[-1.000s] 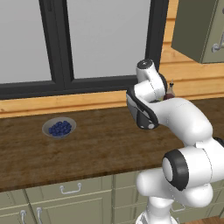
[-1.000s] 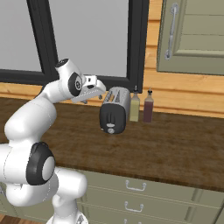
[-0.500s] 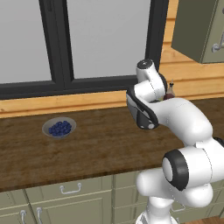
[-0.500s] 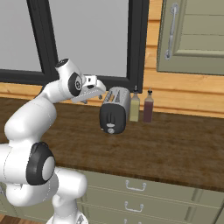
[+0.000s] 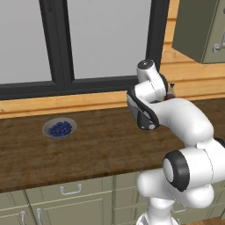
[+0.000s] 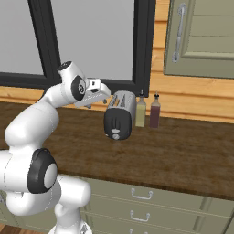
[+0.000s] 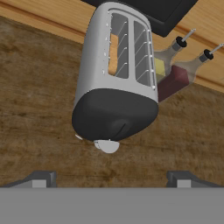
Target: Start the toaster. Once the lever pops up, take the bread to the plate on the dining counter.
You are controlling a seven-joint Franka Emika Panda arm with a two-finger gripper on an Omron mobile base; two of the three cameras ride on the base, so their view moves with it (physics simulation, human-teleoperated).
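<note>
The toaster (image 7: 116, 78) stands on the dark wood counter (image 7: 35, 109), silver on top with a dark grey front; its round lever knob (image 7: 107, 146) sits low on that front. The bread (image 7: 113, 54), a tan slice, stands in the left slot. My gripper (image 7: 109, 180) hovers before the toaster's front, open, with nothing between its fingertips (image 7: 40, 178). From the right base view the gripper (image 6: 103, 91) hangs just left of and above the toaster (image 6: 119, 116), apart from it. The plate and the dining counter are out of view.
Two bottles, a yellowish one (image 6: 140, 112) and a dark red one (image 6: 154, 112), stand right beside the toaster against the window wall. A grey bowl of blueberries (image 5: 59, 128) sits far left on the counter. A wall cabinet (image 6: 201, 36) hangs at the upper right.
</note>
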